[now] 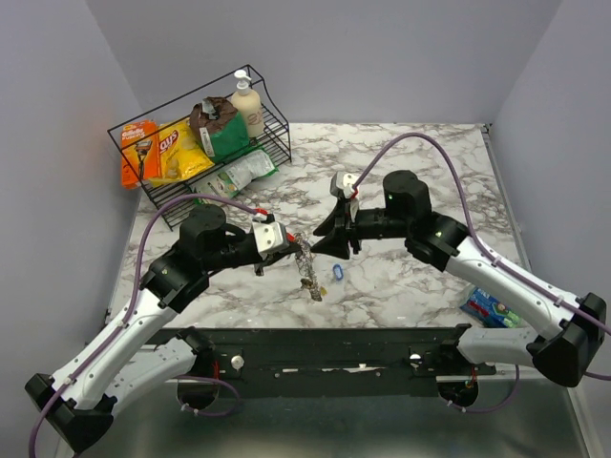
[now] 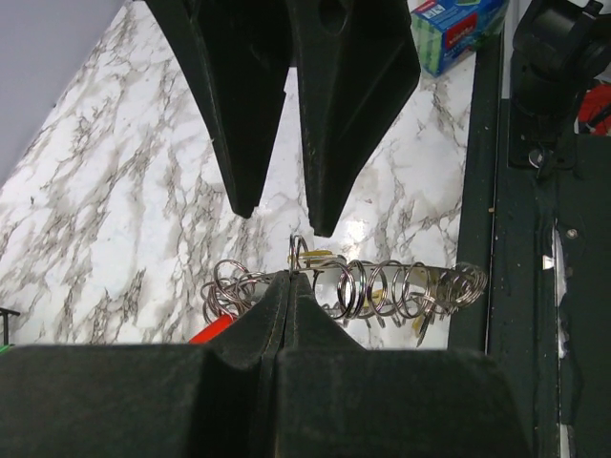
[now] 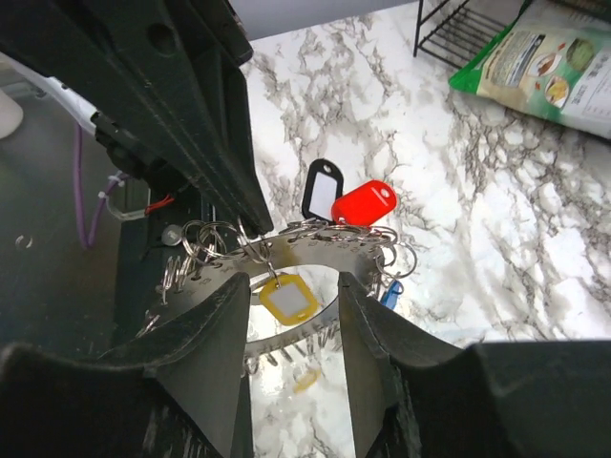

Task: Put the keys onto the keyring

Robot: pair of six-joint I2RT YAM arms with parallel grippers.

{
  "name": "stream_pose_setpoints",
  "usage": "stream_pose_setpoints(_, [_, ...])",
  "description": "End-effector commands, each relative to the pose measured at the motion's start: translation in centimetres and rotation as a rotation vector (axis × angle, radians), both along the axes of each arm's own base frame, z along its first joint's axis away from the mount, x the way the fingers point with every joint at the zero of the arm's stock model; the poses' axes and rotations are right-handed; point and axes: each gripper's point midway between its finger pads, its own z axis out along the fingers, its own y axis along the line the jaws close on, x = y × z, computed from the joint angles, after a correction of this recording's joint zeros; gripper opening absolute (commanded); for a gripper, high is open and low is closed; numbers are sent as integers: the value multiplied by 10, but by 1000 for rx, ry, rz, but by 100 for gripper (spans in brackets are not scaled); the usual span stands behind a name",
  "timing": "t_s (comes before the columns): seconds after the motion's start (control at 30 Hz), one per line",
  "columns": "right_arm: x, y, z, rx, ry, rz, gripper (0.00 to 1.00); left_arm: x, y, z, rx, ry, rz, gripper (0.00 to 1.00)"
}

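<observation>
The keyring [image 3: 315, 243] is a flat silver hoop carrying several small split rings [image 2: 382, 286], held off the marble table. My left gripper [image 2: 289, 277] is shut on one small ring at the hoop's edge. In the top view, the left gripper [image 1: 286, 250] and right gripper [image 1: 320, 243] meet at the keyring [image 1: 305, 260]. My right gripper [image 3: 291, 283] is open, its fingers either side of a hanging yellow tag [image 3: 288, 298] without touching it. A red tag [image 3: 363, 202] and a black tag [image 3: 323, 189] hang on the far side. A blue-headed key [image 1: 337, 272] lies on the table below.
A black wire basket [image 1: 277, 143] with snack bags and a bottle stands at the back left. A green bag [image 3: 544, 62] lies in front of it. A blue-green packet [image 1: 492, 307] sits at the right near the edge. The black mounting rail [image 1: 315, 348] runs along the front.
</observation>
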Motion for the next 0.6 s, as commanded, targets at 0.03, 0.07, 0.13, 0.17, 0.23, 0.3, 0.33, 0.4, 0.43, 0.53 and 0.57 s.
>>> stream_pose_setpoints(0.03, [3,-7,8,30,-76,-39,53,-6,-5,17,-56,-46,-39,0])
stream_pose_setpoints(0.07, [4,-7,7,27,-76,-46,53,-6,-5,15,-54,-41,-39,0])
stream_pose_setpoints(0.13, [5,-9,6,26,-78,-53,54,-6,-5,15,-53,-43,-36,0])
stream_pose_setpoints(0.17, [9,-10,4,19,-71,-87,54,-5,-5,15,-52,-40,-33,0])
stream_pose_setpoints(0.23, [16,-15,-2,3,-64,-140,56,-3,-3,12,-35,-37,-18,0])
stream_pose_setpoints(0.3, [27,-23,-10,-17,-55,-217,57,-1,0,12,-22,-45,-1,0])
stream_pose_setpoints(0.33, [29,-26,-11,-17,-56,-234,57,-1,2,9,-10,-42,8,0])
stream_pose_setpoints(0.4, [33,-32,-23,-39,-33,-279,58,-2,4,10,-6,-51,13,0])
stream_pose_setpoints(0.43, [35,-35,-25,-43,-29,-300,59,-1,5,9,-4,-51,17,0])
stream_pose_setpoints(0.53, [42,-46,-43,-68,8,-375,61,-3,6,7,-7,-46,17,0])
stream_pose_setpoints(0.57, [46,-51,-50,-76,37,-422,61,-4,6,4,-3,-39,14,0])
